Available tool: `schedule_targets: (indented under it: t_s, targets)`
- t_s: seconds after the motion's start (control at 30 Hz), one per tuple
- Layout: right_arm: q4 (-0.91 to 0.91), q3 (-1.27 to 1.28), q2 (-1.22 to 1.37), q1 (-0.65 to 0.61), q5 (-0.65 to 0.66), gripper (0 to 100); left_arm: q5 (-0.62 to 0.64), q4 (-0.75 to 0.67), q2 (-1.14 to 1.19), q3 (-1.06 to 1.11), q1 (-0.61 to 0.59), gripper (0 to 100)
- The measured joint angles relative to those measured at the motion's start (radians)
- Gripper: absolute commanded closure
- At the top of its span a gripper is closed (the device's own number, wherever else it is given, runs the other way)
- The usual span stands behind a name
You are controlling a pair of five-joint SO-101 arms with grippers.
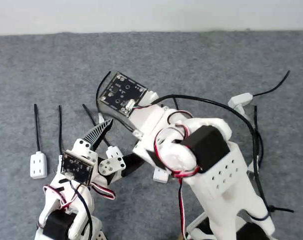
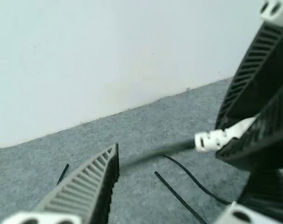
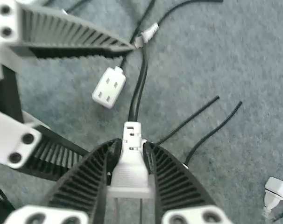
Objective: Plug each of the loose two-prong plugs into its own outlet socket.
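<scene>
My right gripper [image 3: 132, 144] is shut on a white two-prong plug [image 3: 130, 172], whose black cord [image 3: 140, 79] runs away over the grey carpet. A white outlet socket [image 3: 109, 87] lies on the carpet just past the plug, beside the cord. My left gripper [image 2: 179, 177] stands open around this spot. One of its black ribbed fingers [image 3: 71, 37] is above the socket, and the other sits against my right gripper. In the left wrist view the held plug's white neck [image 2: 216, 137] pokes out between the right gripper's fingers. In the high view the left arm's finger [image 1: 99, 131] points up from the lower left.
A second white socket [image 1: 38, 165] with its cord lies at the far left. A white plug [image 1: 240, 100] seated in a white socket lies at the upper right, and another white plug end [image 3: 148, 31] lies beyond the first socket. Several black cords cross the carpet. A pale wall [image 2: 109, 56] stands behind.
</scene>
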Motion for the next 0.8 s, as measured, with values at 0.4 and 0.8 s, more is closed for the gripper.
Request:
schedule_targets:
  t_s: [0.4, 0.8]
  targets:
    - [0.000, 0.005, 0.000, 0.006, 0.014, 99.1, -0.021, 0.000, 0.000, 0.000, -0.058, 59]
    - [0.005, -0.008, -0.048, -0.066, 0.000, 99.1, -0.029, -0.075, 0.000, 0.031, -0.077, 59]
